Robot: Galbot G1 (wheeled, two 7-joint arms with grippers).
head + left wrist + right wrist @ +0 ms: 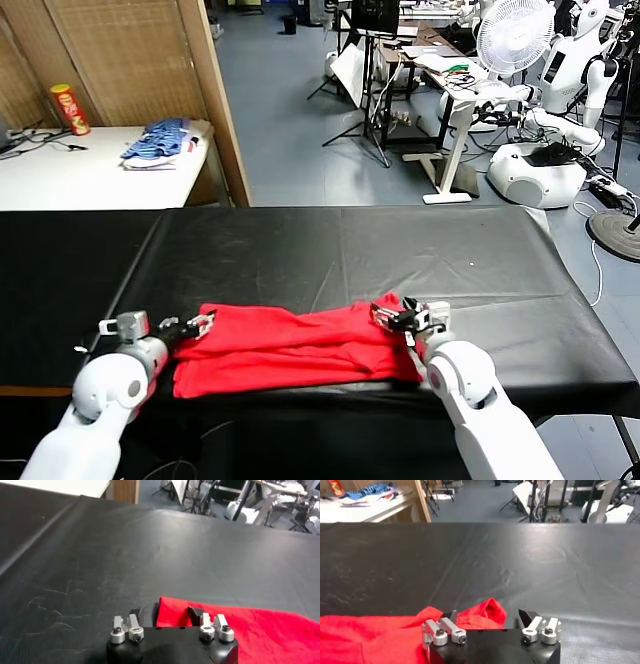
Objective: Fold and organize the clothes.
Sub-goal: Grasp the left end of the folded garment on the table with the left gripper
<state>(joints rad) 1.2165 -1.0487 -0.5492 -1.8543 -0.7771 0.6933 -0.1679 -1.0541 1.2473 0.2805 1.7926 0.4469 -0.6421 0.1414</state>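
The clothes are one bright red T-shirt (pixel 290 345), lying folded into a long band near the front edge of the black table (pixel 340 250). My left gripper (pixel 203 324) is at the shirt's left end. In the left wrist view its jaws (pixel 171 613) stand apart around a corner of the red cloth (pixel 260 627). My right gripper (pixel 392 315) is at the shirt's right end. In the right wrist view it (pixel 488 616) is open, with a raised bunch of the red fabric (pixel 482 612) between its fingers.
A white side table (pixel 60 175) at the back left carries a blue-and-white garment pile (pixel 160 140) and a red can (pixel 70 108). A wooden partition (pixel 215 90) stands behind it. Across the floor are a fan (pixel 515 35), stands and another robot (pixel 560 150).
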